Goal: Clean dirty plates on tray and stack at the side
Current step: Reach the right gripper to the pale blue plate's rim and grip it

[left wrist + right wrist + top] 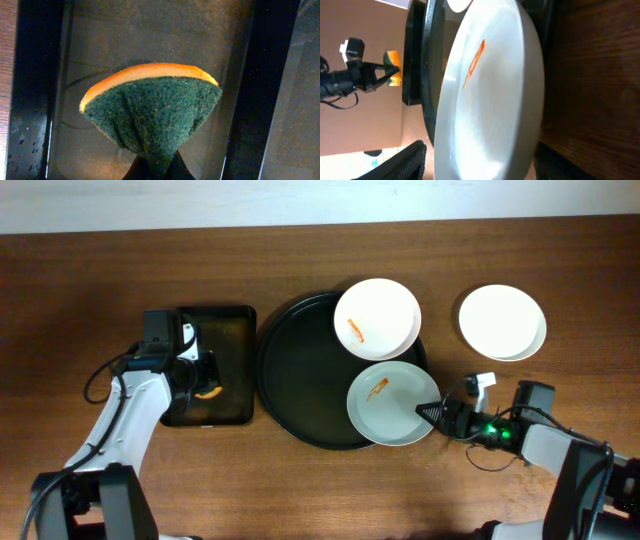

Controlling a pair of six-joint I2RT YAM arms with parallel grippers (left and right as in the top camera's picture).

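Observation:
The round black tray (300, 370) holds two plates on its right side. The upper plate (385, 305) and the lower plate (385, 412) each bear an orange smear. A third plate (502, 322), without smears, lies on the table to the right. My right gripper (430, 411) is open, its jaws straddling the lower plate's right rim. In the right wrist view, that plate (495, 90) fills the space between the fingers (480, 162). My left gripper (205, 385) is shut on a green and orange sponge (150, 110) over the rectangular tray.
The small rectangular black tray (230, 320) lies left of the round tray, and its wet floor shows in the left wrist view (100, 40). Cables trail beside both arms. Bare wooden table lies at the far left and along the front.

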